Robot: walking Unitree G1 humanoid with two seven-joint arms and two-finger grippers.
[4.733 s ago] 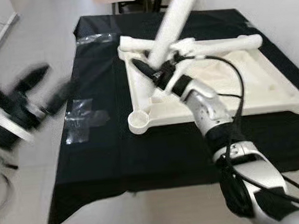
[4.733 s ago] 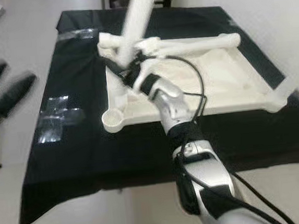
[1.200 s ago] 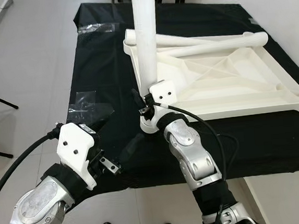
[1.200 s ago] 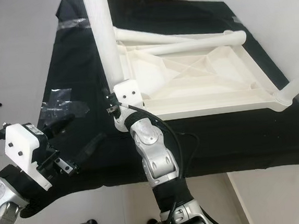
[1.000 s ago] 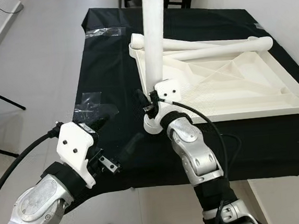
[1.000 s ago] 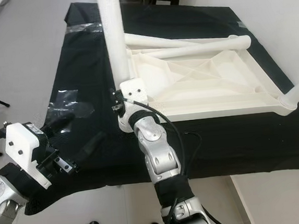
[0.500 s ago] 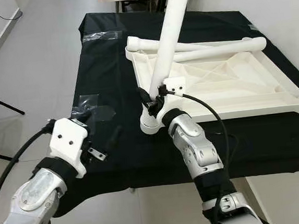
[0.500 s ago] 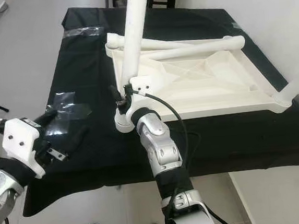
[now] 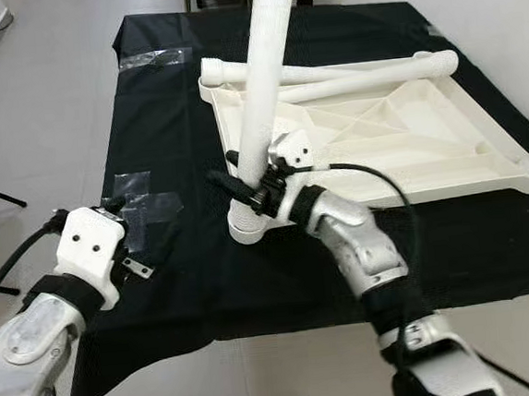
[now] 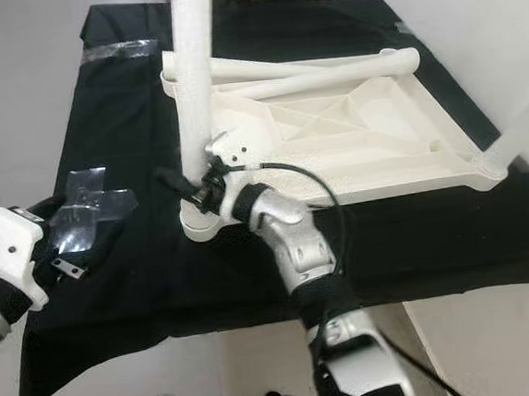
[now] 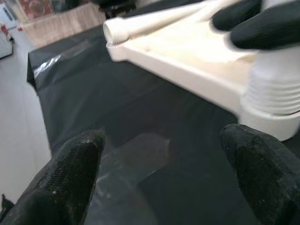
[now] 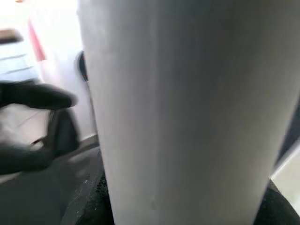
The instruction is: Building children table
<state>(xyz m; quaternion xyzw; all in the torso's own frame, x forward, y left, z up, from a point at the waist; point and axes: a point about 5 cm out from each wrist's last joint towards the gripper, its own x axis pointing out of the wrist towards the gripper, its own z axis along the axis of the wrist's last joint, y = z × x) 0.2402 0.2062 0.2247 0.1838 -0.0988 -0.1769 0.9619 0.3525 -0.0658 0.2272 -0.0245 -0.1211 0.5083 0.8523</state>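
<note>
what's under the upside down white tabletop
A black cloth lies under the white tabletop and spreads beyond it at the front, left and back. The surface beneath the cloth is covered and cannot be seen.

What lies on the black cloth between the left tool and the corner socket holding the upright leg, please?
Between the left tool and the corner socket: bare black cloth, with clear tape near the tool, in the left eye view.

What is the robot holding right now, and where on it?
The right claw grips the upright white table leg near its bottom end, just above the corner socket. The left claw is open, holding nothing.
</note>
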